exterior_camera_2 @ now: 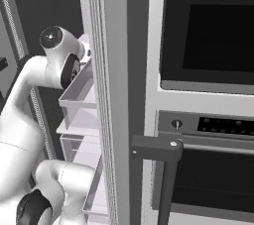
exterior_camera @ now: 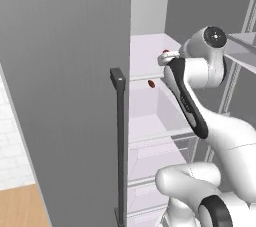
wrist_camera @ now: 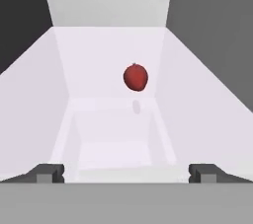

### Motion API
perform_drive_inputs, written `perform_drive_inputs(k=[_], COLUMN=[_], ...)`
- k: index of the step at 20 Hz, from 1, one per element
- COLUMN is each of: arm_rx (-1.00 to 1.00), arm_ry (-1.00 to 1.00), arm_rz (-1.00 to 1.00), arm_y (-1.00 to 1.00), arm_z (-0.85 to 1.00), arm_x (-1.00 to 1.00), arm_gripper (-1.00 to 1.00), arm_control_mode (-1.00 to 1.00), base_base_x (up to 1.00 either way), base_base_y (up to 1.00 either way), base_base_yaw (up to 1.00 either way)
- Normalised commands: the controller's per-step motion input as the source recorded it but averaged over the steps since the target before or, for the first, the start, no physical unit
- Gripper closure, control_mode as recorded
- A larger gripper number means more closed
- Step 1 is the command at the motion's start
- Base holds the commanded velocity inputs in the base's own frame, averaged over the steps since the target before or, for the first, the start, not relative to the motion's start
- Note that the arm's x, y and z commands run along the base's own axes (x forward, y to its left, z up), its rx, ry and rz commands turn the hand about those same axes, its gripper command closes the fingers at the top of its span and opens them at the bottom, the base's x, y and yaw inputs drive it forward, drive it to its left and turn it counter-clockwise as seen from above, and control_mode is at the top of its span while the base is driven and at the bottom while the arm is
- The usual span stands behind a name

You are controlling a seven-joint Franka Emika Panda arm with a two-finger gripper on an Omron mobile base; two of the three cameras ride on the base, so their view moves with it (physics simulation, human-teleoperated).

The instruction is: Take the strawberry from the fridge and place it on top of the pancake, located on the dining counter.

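White shelf inside the tall matte grey fridge (exterior_camera: 65,71): tiny bright red strawberry (wrist_camera: 135,77) sits ahead; my gripper (wrist_camera: 126,172) spread wide (nothing held), should center before closing.

One strawberry (wrist_camera: 135,77) ahead of my tool (wrist_camera: 126,172), between its two fingertips (wrist_camera: 48,172); one darker red lump (exterior_camera: 151,84) below; one fridge (exterior_camera: 65,96); one oven (exterior_camera_2: 208,90).

Fridge (exterior_camera: 65,96), one door open: strawberry (wrist_camera: 135,77) lies on an upper shelf (wrist_camera: 197,119), well ahead of the pincer (wrist_camera: 126,172) and between its fingertips' lines. A second small lump (exterior_camera: 151,84) sits on the shelf below. Right of the fridge, an oven (exterior_camera_2: 208,35).
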Motion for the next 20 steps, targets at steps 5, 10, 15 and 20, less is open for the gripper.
perform_drive_inputs(k=[5, 10, 15, 20], arm_rx=[0.0, 0.0, 0.0, 0.0], arm_ry=[0.09, 0.13, 0.0, 0.01], arm_rz=[-0.01, -0.05, -0.03, -0.01], arm_y=[-0.08, -0.07, -0.07, 0.0], arm_z=[0.0, -0.01, -0.1, -0.23], arm_x=[0.9, 0.82, 0.65, 0.59], arm_gripper=[-1.0, -1.0, -1.0, -1.0], arm_control_mode=[-1.0, -1.0, -1.0, -1.0], base_base_x=[0.0, 0.0, 0.0, 0.0], base_base_y=[0.0, 0.0, 0.0, 0.0], base_base_yaw=[0.0, 0.0, 0.0, 0.0])
